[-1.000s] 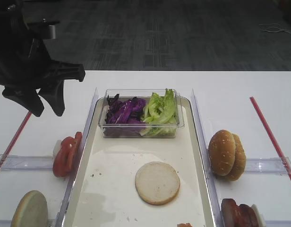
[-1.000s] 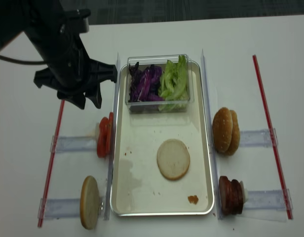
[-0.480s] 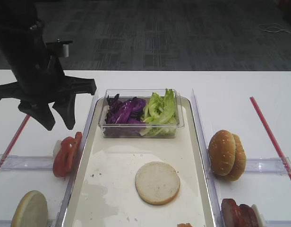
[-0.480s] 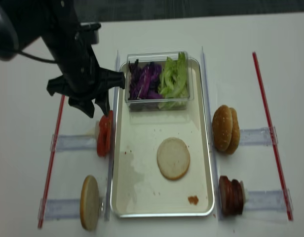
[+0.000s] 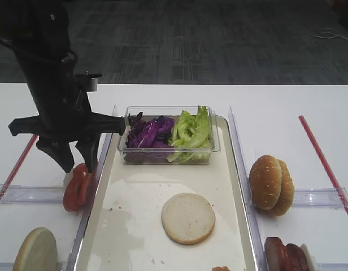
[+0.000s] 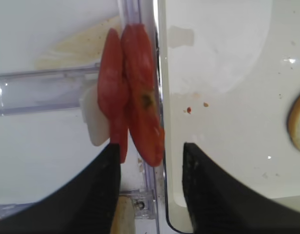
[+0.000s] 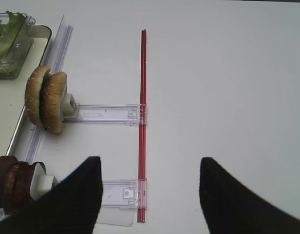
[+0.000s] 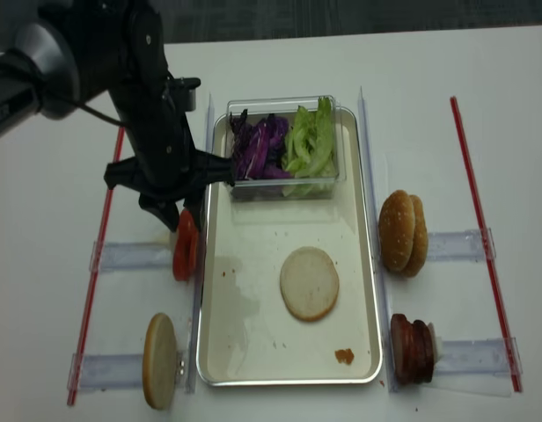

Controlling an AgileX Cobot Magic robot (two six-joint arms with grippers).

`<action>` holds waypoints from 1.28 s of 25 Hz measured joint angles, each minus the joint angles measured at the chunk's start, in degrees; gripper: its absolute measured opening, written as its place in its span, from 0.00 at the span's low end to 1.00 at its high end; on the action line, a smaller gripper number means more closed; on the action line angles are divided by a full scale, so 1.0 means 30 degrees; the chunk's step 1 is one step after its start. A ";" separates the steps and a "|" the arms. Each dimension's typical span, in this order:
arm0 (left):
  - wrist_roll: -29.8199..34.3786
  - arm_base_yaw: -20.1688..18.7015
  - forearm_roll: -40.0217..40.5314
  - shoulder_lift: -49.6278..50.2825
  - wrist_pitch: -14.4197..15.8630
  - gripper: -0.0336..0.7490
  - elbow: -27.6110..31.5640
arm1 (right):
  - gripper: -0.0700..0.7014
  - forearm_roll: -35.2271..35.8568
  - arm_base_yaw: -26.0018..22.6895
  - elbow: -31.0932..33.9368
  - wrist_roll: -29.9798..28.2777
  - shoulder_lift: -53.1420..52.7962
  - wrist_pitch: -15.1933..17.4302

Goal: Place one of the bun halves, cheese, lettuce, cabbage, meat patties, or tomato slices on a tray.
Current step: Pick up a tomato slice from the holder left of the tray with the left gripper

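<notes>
The left gripper (image 6: 149, 187) is held partly open, empty, directly above the upright tomato slices (image 6: 130, 92) in the rack beside the tray (image 5: 236, 169). The outermost slice alone should be straddled, pads closed gently, then lifted straight.

Silvery metal tray (image 5: 239, 169), glossy inside

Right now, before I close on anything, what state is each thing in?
left pincer: open, above the tomato slices
right pincer: open, holding nothing
tomato slices: on edge in their holder, outside the tray
tray: holds one bun half, cut face up
clear box: open-topped, cabbage left, lettuce right
</notes>
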 joint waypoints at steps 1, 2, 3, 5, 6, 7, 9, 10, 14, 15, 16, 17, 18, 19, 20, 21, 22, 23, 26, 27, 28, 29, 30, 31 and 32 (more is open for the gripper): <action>0.0080 0.0000 0.0000 0.0140 0.0000 0.41 0.0000 | 0.68 0.0000 0.0000 0.0000 0.0000 0.0000 0.0000; 0.0081 0.0000 0.0000 0.0297 0.0000 0.41 0.0000 | 0.68 0.0000 0.0000 0.0000 0.0000 0.0000 0.0000; 0.0081 0.0000 -0.0037 0.0474 -0.0036 0.41 0.0000 | 0.68 0.0000 0.0000 0.0000 0.0000 0.0000 0.0000; 0.0154 0.0000 -0.0037 0.0682 -0.0036 0.41 0.0000 | 0.68 0.0000 0.0000 0.0000 0.0000 0.0000 0.0000; 0.0208 -0.0031 -0.0037 0.0758 -0.0064 0.41 -0.0041 | 0.68 0.0000 0.0000 0.0000 0.0000 0.0000 0.0000; 0.0257 -0.0031 -0.0037 0.0889 -0.0111 0.41 -0.0075 | 0.68 0.0000 0.0000 0.0000 0.0000 0.0000 0.0000; 0.0499 -0.0031 -0.0161 0.0992 -0.0288 0.41 -0.0069 | 0.68 0.0000 0.0000 0.0000 0.0000 0.0000 0.0000; 0.0534 -0.0031 -0.0262 0.1071 -0.0373 0.41 -0.0115 | 0.68 0.0000 0.0000 0.0000 0.0000 0.0000 0.0000; 0.0670 -0.0031 -0.0386 0.1254 -0.0750 0.41 -0.0156 | 0.68 0.0000 0.0000 0.0000 0.0000 0.0000 0.0000; 0.0717 -0.0031 -0.0386 0.1284 -0.0895 0.41 -0.0156 | 0.68 0.0000 0.0000 0.0000 0.0000 0.0000 0.0000; 0.0717 -0.0031 -0.0386 0.1284 -0.1032 0.41 -0.0156 | 0.68 0.0000 0.0000 0.0000 0.0000 0.0000 0.0000; 0.0717 -0.0031 -0.0386 0.1295 -0.1118 0.41 -0.0156 | 0.68 0.0000 0.0000 0.0000 0.0000 0.0000 0.0000; 0.0764 -0.0031 -0.0421 0.1327 -0.1195 0.41 -0.0164 | 0.68 0.0000 0.0000 0.0000 0.0000 0.0000 0.0000; 0.0904 -0.0031 -0.0430 0.1455 -0.1196 0.41 -0.0197 | 0.68 0.0000 0.0000 0.0000 0.0000 0.0000 0.0000; 0.0942 -0.0031 -0.0466 0.1598 -0.1241 0.41 -0.0197 | 0.68 0.0000 0.0000 0.0000 0.0000 0.0000 0.0000; 0.0991 -0.0031 -0.0466 0.1806 -0.1287 0.41 -0.0197 | 0.68 0.0000 0.0000 0.0000 0.0000 0.0000 0.0000; 0.1021 -0.0031 -0.0466 0.1916 -0.1283 0.41 -0.0197 | 0.68 0.0000 0.0000 0.0000 0.0000 0.0000 0.0000; 0.1021 -0.0031 -0.0466 0.2084 -0.1369 0.41 -0.0197 | 0.68 0.0000 0.0000 0.0000 0.0000 0.0000 0.0000; 0.1065 -0.0031 -0.0466 0.2272 -0.1552 0.41 -0.0197 | 0.68 0.0000 0.0000 0.0000 0.0000 0.0000 0.0000; 0.1065 -0.0031 -0.0466 0.2357 -0.1598 0.41 -0.0197 | 0.68 0.0000 0.0000 0.0000 0.0000 0.0000 0.0000; 0.1065 -0.0031 -0.0466 0.2406 -0.1635 0.41 -0.0197 | 0.68 0.0000 0.0000 0.0000 0.0000 0.0000 0.0000; 0.1065 -0.0031 -0.0466 0.2449 -0.1675 0.41 -0.0197 | 0.68 0.0000 0.0000 0.0000 0.0000 0.0000 0.0000; 0.1074 -0.0031 -0.0466 0.2479 -0.1675 0.41 -0.0197 | 0.68 0.0000 0.0000 0.0000 0.0000 0.0000 0.0000; 0.1074 -0.0031 -0.0466 0.2479 -0.1675 0.41 -0.0197 | 0.68 0.0000 0.0000 0.0000 0.0000 0.0000 0.0000; 0.1074 -0.0031 -0.0425 0.2479 -0.1675 0.40 -0.0197 | 0.68 0.0000 0.0000 0.0000 0.0000 0.0000 0.0000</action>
